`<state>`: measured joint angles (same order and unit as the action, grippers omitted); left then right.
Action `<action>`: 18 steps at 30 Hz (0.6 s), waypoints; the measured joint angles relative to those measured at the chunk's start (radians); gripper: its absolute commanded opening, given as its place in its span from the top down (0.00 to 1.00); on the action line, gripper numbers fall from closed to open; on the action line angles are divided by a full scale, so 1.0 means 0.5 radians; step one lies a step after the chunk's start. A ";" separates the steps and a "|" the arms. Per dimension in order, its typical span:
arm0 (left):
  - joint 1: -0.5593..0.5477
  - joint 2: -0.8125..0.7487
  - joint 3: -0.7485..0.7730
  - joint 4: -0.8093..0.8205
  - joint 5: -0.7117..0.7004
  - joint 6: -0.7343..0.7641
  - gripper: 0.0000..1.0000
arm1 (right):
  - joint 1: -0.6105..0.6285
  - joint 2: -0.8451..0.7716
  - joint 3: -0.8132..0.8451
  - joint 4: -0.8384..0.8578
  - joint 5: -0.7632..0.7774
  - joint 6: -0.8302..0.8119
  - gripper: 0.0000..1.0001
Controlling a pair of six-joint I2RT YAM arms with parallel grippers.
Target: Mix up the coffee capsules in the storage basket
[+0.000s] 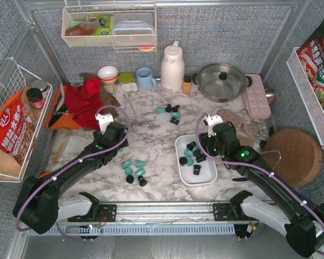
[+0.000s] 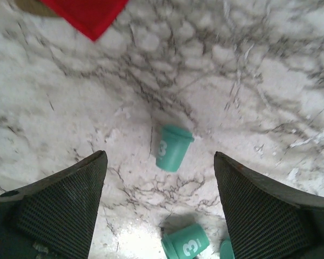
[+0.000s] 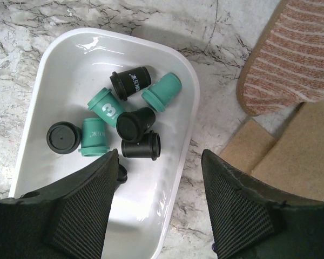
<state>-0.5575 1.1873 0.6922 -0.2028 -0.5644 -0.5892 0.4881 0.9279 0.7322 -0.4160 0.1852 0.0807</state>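
The white, shallow, rounded plastic tray [image 3: 86, 59] stands on the white marbled counter [image 1: 151, 140], a little right of the centre in the top view. In it lie teal and black cup-shaped coffee capsules [image 3: 135, 123], gathered in the upper and middle part of the tray as the right wrist view shows it. Most lie on their side and several touch each other.

The right jaws hang over the upper right edge of the tray and stand open, with nothing between them. Their two black mesh-textured fingers [image 3: 81, 210] fill the bottom of that frame, and the left one hides part of a black capsule.

More capsules lie outside the tray on the counter. One group of loose capsules [image 1: 134, 171] is at the lower centre of the top view, and a second small group [image 1: 170, 111] is at the upper centre.

The left jaws are also wide open and grip nothing. In the left wrist view a single teal capsule [image 2: 173, 148] marked "3" lies on the counter between the two dark fingers [image 2: 59, 208], apart from both. Parts of more teal capsules show at the bottom edge. A corner of a red cloth [image 2: 86, 13] is at the upper left.
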 measured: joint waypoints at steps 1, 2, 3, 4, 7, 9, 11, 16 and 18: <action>0.005 0.014 -0.043 0.019 0.027 -0.039 0.13 | 0.000 -0.010 -0.010 0.001 -0.001 0.005 0.33; 0.005 0.031 -0.079 0.037 0.043 -0.066 0.14 | 0.000 -0.017 -0.015 0.002 -0.002 0.005 0.33; 0.005 0.050 -0.102 0.057 0.054 -0.087 0.14 | 0.000 -0.020 -0.016 0.002 -0.005 0.005 0.33; 0.005 0.078 -0.118 0.078 0.065 -0.100 0.15 | -0.001 -0.021 -0.016 0.005 -0.011 0.005 0.33; 0.011 0.191 -0.130 0.157 0.066 -0.137 0.23 | -0.005 -0.024 -0.016 0.014 -0.024 0.008 0.33; 0.026 0.268 -0.146 0.227 0.082 -0.147 0.28 | -0.005 -0.033 -0.018 0.015 -0.043 0.020 0.33; 0.045 0.328 -0.175 0.289 0.109 -0.148 0.30 | -0.005 -0.047 -0.031 0.024 -0.061 0.020 0.33; 0.101 0.475 -0.183 0.422 0.219 -0.147 0.36 | -0.004 -0.070 -0.051 0.039 -0.076 0.021 0.33; 0.125 0.525 -0.163 0.439 0.257 -0.146 0.39 | -0.004 -0.073 -0.052 0.043 -0.076 0.021 0.33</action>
<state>-0.4950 1.4498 0.6106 0.0166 -0.4358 -0.6624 0.4862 0.8913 0.7063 -0.3943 0.1471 0.0910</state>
